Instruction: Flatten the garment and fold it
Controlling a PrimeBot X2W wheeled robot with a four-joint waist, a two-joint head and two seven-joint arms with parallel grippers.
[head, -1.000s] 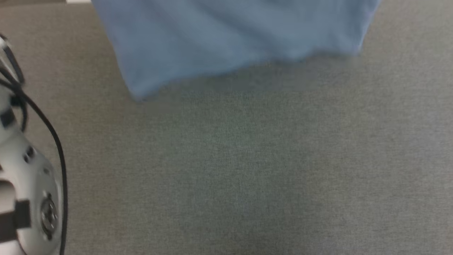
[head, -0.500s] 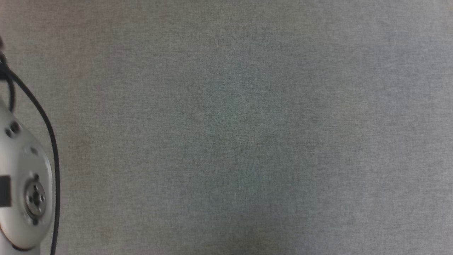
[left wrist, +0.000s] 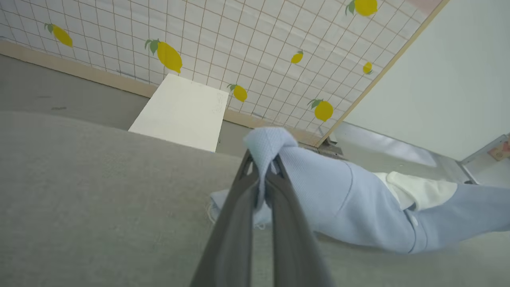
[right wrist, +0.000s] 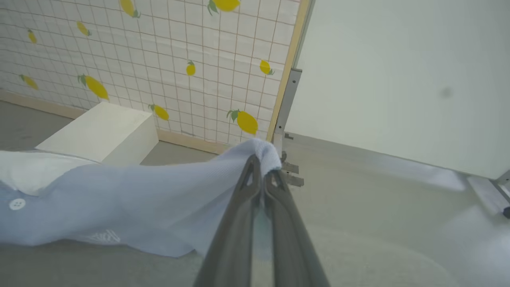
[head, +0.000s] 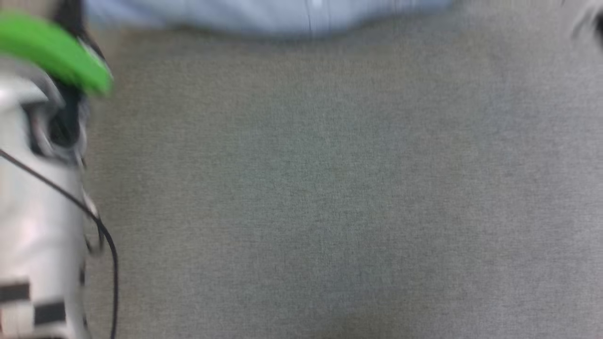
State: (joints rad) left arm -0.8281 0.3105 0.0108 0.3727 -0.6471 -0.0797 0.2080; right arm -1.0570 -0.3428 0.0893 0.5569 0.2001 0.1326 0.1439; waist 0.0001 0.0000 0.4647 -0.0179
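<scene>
Right gripper [right wrist: 262, 172] jaws pinch garment [right wrist: 139, 203] edge; white collar at left

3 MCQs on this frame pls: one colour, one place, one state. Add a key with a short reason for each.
1. What colour is the collar of the garment?
A) green
B) white
C) black

2. Where does the white block stand?
A) on the garment
B) at the foot of the lemon-print wall
C) on a chair

3. How are the left gripper and the right gripper?
A) both open
B) left open, right shut
C) both shut on the garment

Key:
1 B: a white fold lies against the light blue cloth.
2 B: both wrist views show it by the wall's base.
3 C: each clamps a bunch of blue cloth.
</scene>
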